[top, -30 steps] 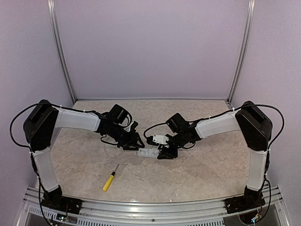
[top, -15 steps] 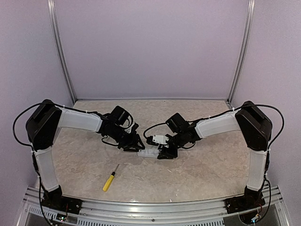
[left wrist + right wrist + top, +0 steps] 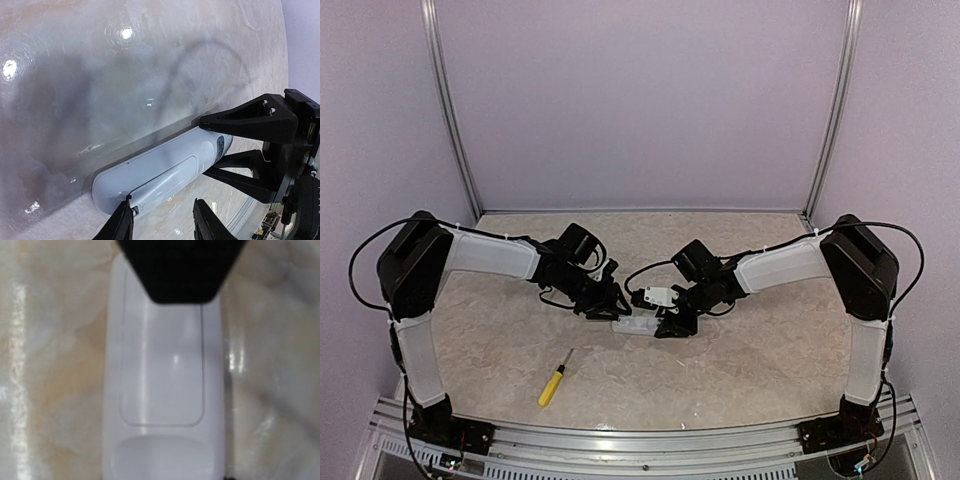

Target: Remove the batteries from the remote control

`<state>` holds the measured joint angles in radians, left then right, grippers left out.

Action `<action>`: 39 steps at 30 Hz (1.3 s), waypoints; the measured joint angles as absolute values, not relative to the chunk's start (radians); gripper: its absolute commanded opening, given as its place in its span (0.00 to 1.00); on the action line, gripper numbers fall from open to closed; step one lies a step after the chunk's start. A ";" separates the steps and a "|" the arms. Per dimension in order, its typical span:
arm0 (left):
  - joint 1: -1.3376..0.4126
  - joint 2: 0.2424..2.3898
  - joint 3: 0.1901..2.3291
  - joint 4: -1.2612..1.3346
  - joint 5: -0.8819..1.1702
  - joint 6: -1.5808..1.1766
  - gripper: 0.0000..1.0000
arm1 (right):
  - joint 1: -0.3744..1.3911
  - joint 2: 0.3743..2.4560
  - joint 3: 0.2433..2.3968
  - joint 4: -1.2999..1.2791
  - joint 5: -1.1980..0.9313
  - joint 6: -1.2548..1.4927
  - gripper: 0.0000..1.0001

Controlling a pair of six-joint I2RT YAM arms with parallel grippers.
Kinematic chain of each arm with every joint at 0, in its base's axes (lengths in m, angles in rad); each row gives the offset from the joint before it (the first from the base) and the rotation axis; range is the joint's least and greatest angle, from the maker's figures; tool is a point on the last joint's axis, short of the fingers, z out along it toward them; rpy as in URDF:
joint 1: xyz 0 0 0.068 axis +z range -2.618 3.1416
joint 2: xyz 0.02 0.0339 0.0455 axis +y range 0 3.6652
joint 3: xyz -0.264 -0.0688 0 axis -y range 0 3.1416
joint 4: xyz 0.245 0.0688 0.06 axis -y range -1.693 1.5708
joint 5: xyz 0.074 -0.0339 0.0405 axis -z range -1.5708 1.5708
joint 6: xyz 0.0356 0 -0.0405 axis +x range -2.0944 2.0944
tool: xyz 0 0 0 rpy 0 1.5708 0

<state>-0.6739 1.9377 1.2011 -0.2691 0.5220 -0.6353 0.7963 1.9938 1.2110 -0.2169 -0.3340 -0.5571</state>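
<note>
The white remote control [image 3: 634, 325] lies flat on the table between both grippers, its back cover closed and facing up; it also shows in the left wrist view [image 3: 160, 172] and fills the right wrist view [image 3: 162, 390]. The batteries are hidden under the cover. My left gripper [image 3: 162, 220] is open at the remote's left end, one fingertip [image 3: 121, 220] touching the cover's end edge. My right gripper [image 3: 669, 325] is shut on the remote's right end, its black fingers [image 3: 250, 120] on either side of it.
A yellow-handled screwdriver [image 3: 552, 383] lies on the marbled table [image 3: 760, 350] to the front left of the remote. The enclosure's walls and metal posts [image 3: 450, 110] stand at the back and sides.
My left gripper has shifted slightly right, closer onto the remote's left end. The right gripper and the remote have stayed put.
</note>
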 measured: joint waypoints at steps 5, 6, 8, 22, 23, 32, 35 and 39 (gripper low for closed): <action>-0.675 1.938 1.199 -0.248 0.529 -0.668 0.41 | 0.796 1.995 1.211 -0.218 -0.333 -0.556 0.08; -0.675 1.938 1.198 -0.241 0.533 -0.678 0.40 | 0.796 1.995 1.211 -0.218 -0.332 -0.556 0.08; -0.675 1.938 1.196 -0.231 0.535 -0.697 0.40 | 0.796 1.995 1.211 -0.219 -0.332 -0.556 0.08; -0.704 1.888 1.192 -0.203 0.541 -0.758 0.40 | 0.796 1.998 1.211 -0.198 -0.324 -0.555 0.08; -0.702 1.879 1.192 -0.213 0.532 -0.755 0.41 | 0.797 1.998 1.211 -0.197 -0.324 -0.555 0.07; -0.681 1.858 1.192 -0.302 0.434 -0.708 0.41 | 0.797 1.998 1.209 -0.179 -0.305 -0.545 0.06; -0.684 1.867 1.192 -0.311 0.421 -0.702 0.41 | 0.797 1.998 1.208 -0.172 -0.296 -0.544 0.06; -0.689 1.888 1.194 -0.319 0.409 -0.697 0.41 | 0.797 1.998 1.207 -0.167 -0.290 -0.540 0.06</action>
